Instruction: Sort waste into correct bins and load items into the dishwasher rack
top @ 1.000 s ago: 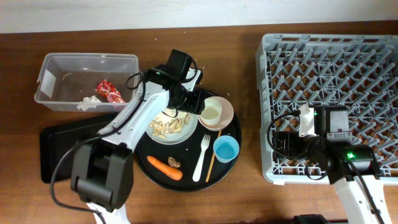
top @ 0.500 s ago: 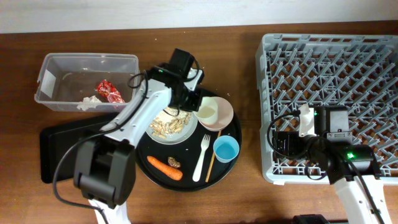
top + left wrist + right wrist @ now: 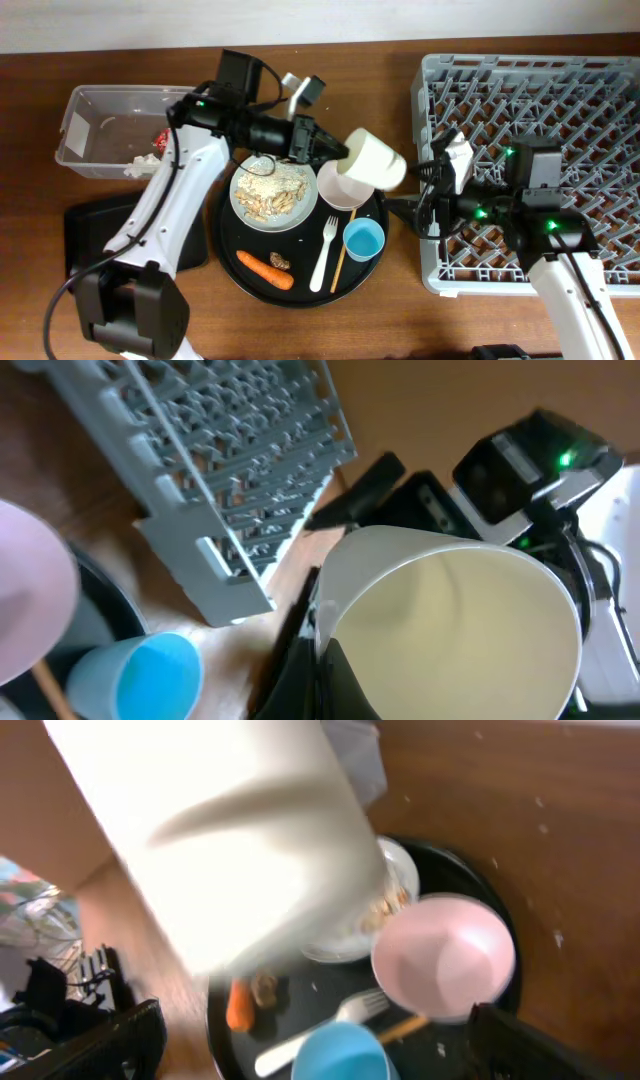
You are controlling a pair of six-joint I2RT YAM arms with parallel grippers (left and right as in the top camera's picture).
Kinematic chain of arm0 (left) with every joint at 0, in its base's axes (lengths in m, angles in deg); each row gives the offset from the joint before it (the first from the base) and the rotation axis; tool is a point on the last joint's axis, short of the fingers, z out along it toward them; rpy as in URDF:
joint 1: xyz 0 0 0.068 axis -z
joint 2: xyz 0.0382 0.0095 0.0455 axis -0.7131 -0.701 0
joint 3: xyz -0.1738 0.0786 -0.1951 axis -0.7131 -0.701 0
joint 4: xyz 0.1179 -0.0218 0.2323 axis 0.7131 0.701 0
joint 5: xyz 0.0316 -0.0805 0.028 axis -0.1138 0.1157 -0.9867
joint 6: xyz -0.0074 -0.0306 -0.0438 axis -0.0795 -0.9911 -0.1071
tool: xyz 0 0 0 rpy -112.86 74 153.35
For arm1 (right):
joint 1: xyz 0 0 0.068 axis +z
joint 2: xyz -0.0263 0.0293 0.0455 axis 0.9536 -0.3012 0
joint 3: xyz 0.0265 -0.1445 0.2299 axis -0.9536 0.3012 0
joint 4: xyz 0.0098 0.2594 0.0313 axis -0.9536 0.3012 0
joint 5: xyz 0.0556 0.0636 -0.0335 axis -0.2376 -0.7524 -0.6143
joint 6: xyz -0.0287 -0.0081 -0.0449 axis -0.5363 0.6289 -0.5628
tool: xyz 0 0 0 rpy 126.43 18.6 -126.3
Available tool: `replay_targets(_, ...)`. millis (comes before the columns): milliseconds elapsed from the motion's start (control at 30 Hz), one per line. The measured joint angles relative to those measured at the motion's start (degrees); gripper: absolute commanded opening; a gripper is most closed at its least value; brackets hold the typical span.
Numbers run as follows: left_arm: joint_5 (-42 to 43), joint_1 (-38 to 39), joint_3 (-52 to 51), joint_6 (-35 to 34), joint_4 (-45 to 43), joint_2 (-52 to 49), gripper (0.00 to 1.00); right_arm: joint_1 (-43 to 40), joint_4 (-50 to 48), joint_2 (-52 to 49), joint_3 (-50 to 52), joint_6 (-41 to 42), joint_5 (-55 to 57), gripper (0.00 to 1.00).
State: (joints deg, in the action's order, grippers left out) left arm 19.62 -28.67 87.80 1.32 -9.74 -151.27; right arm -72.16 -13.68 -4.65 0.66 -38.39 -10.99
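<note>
My left gripper (image 3: pixel 340 155) is shut on the rim of the small white cup (image 3: pixel 376 160), which hangs tilted above the pink bowl (image 3: pixel 338 192). In the left wrist view the fingers (image 3: pixel 318 645) pinch the white cup's wall (image 3: pixel 450 620). My right gripper (image 3: pixel 410 195) stands open just left of the dishwasher rack (image 3: pixel 540 100), close to the cup. On the round tray lie the plate (image 3: pixel 272 192) with rice scraps, the blue cup (image 3: pixel 363 240), fork (image 3: pixel 325 250), chopstick (image 3: pixel 338 262), carrot (image 3: pixel 265 268) and brown lump (image 3: pixel 281 262). The right wrist view shows the cup (image 3: pixel 230 840), blurred, over the bowl (image 3: pixel 445 955).
The clear tub (image 3: pixel 100 110) at the back left holds a red wrapper (image 3: pixel 160 140) and white tissue (image 3: pixel 140 165). The shallow black tray (image 3: pixel 95 240) lies in front of it. The round black tray (image 3: pixel 225 265) sits between the bins and the rack.
My left gripper shut on the white cup and lifted it out of the pink bowl, up and to the right. My right arm swung left past the rack's edge towards the cup.
</note>
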Motion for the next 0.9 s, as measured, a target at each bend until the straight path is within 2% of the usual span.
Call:
replay_targets(133, 0.7, 2.97, 0.0, 0.0, 0.0, 0.0, 0.0, 0.0, -6.56, 0.0, -0.04, -0.9, -6.34, 1.0)
replay_targets(200, 0.72, 2.99, 0.0, 0.0, 0.02, -0.02, 0.0, 0.0, -7.41, 0.0, -0.04, -0.92, -7.67, 0.88)
replay_targets(233, 0.72, 2.99, 0.0, 0.0, 0.02, -0.02, 0.0, -0.02, -7.43, 0.0, -0.04, -1.01, -7.96, 0.75)
replay_targets(267, 0.72, 2.99, 0.0, 0.0, 0.02, -0.02, 0.0, 0.0, -7.48, 0.0, -0.04, -1.11, -8.31, 0.68)
replay_targets(400, 0.72, 2.82, 0.0, -0.02, 0.0, -0.09, 0.0, -0.02, -7.45, 0.0, -0.07, -1.51, -9.31, 0.67)
replay_targets(433, 0.72, 2.82, 0.0, -0.02, -0.02, -0.09, 0.03, -0.02, -7.45, 0.0, -0.07, -1.57, -9.33, 0.65)
replay_targets(467, 0.7, 2.82, 0.0, 0.0, -0.26, -0.09, 0.23, -0.02, -7.45, 0.0, -0.07, -1.7, -9.35, 0.61)
replay_targets(500, 0.26, 2.82, 0.0, 0.0, -0.46, -0.09, 0.52, -0.02, -7.39, 0.0, -0.07, -1.68, -9.42, 0.59)
replay_targets(567, -3.08, 2.84, 0.0, 0.59, -0.44, -0.09, 0.69, 0.0, -6.91, 0.0, -0.07, -0.94, -7.89, 0.57)
replay_targets(633, -10.91, 2.91, 0.0, 0.94, 0.5, -0.09, 0.72, 0.0, -6.01, 0.0, -0.09, 0.55, -3.5, 0.53)
replay_targets(700, -24.39, 2.95, -0.02, 1.25, 4.13, -0.09, 0.73, -0.02, -3.06, 0.0, -0.09, 2.71, 6.14, 0.52)
replay_targets(733, -29.2, 2.86, 0.11, 1.25, 5.53, -0.09, 0.73, -0.13, -0.09, 0.0, -0.39, 4.96, 12.96, 0.47)
replay_targets(767, -38.95, 2.51, 0.09, 1.27, 9.14, -0.09, 0.73, -0.66, 2.36, 0.22, -0.52, 6.88, 19.45, 0.46)
replay_targets(833, -49.33, 1.46, 0.11, 1.29, 11.72, 0.11, 0.73, -4.5, 13.22, 0.52, -4.66, 11.32, 28.52, 0.45)
replay_targets(900, -54.77, 0.63, 0.11, 1.29, 12.15, 0.74, 0.73, -12.02, 21.14, 0.61, -10.21, 13.44, 33.27, 0.45)
